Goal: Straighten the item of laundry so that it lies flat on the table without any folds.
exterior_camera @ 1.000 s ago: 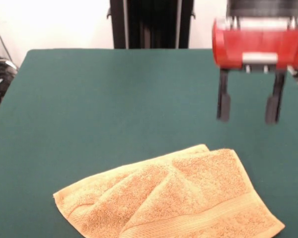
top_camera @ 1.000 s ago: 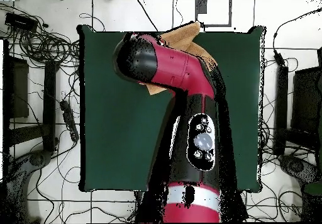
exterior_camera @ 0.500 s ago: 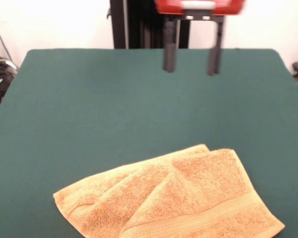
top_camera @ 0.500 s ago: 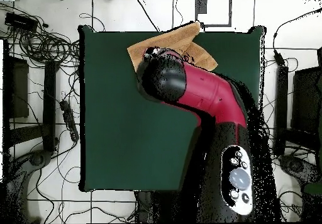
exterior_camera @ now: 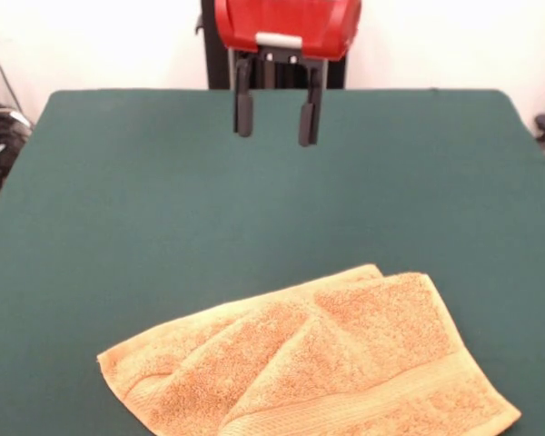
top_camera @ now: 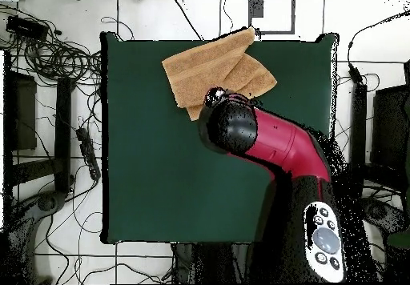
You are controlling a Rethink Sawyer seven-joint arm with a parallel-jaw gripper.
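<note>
Going left to right in the front view: bare green desk (exterior_camera: 100, 200), then the towel (exterior_camera: 318, 372) at the near edge, centre to right, with the right part of the desk bare behind it. We see it lying folded over itself: one layer crosses another on a slant, a ridge runs through the middle, and a woven band shows along the near right border. Not flat yet.

The claw (exterior_camera: 275, 116) hangs high above the middle of the desk, near the towel's inner edge, its two dark fingers (exterior_camera: 244, 113) spread with a clear gap and nothing between them. It points down at a slight tilt under the red wrist housing.

From overhead the towel (top_camera: 218, 70) sits against one desk (top_camera: 144, 178) edge, and the arm's red link reaches in from the base, its black end just beside the cloth's inner corner.

We judge the step in hand as the approach, no grasp begun. The next move calls for coming down on the free corner of the upper layer, pinching that layer only, and drawing it outward off the lower one
</note>
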